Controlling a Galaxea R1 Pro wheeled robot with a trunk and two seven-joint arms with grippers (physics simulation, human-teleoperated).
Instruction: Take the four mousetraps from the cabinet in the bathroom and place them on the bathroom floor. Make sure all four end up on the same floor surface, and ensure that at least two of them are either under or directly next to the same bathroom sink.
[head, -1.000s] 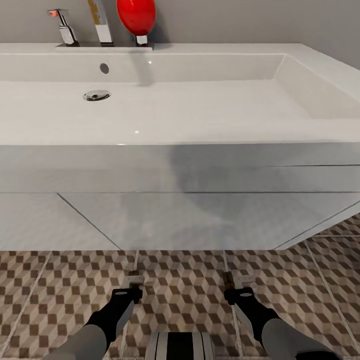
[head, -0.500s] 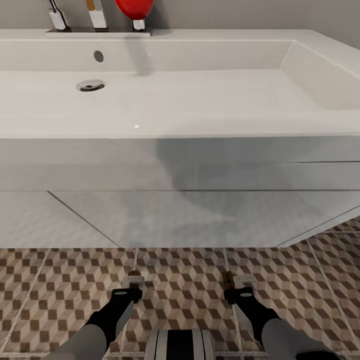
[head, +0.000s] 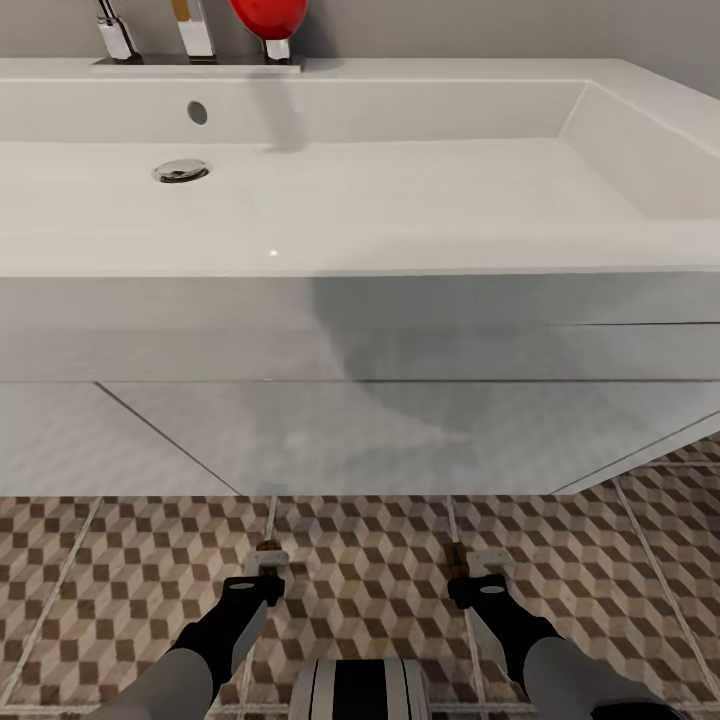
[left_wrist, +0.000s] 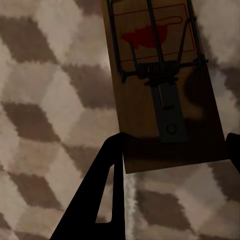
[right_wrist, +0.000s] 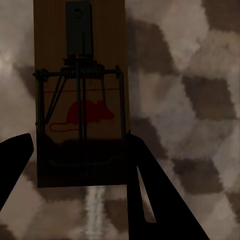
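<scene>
Gripping a mousetrap (left_wrist: 160, 90) by its short end, the left pincer (head: 268, 562) hangs low at 7 o'clock in the head view, over the bathroom floor (head: 370, 580). The right pincer (head: 470, 562), at 5 o'clock, clasps a second mousetrap (right_wrist: 80, 100) the same way. Both sit just before the white vanity under the sink (head: 400, 190), whose tap (head: 195, 28) stands at 11 o'clock

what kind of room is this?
Almost certainly a bathroom: a wide white sink on a wall-hung vanity, taps at the back, and a cube-patterned tiled floor.
</scene>
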